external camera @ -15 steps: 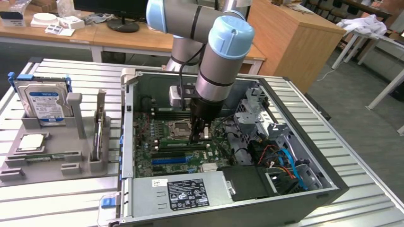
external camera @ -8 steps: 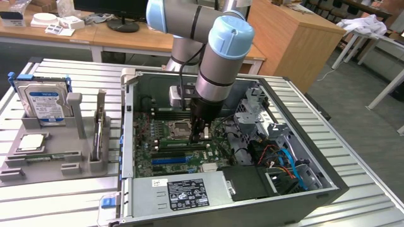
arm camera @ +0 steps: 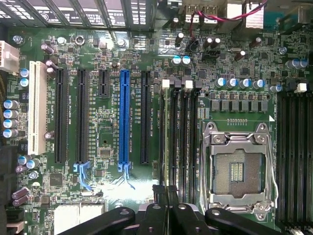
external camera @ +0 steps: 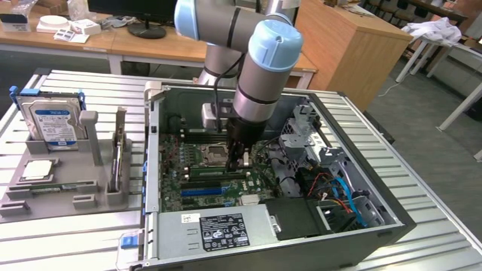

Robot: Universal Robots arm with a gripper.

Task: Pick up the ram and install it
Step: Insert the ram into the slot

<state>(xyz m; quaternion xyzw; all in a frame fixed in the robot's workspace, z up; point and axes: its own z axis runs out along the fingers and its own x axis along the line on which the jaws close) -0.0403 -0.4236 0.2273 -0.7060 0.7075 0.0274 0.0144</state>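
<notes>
Clenched black claw (arm camera: pixel 166 198) hangs low inside the open grey computer case (external camera: pixel 154 169), its tips over the long thin green ram stick (arm camera: pixel 165 137), which seems to stand edge-on in the outermost memory slot; whether it is fully clicked home I cannot tell. Silver processor socket (arm camera: pixel 239 169) crowds one side, the blue expansion slot (arm camera: pixel 124 117) lies near on the other; the free room is upward

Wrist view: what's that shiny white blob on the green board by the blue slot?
In the wrist view, that blob is glare: light bouncing off the motherboard beside the clip end of the blue slot, washing out the print there. In the exterior view, the inside of the computer case looks dimmer than the bright silver table around it.
</notes>
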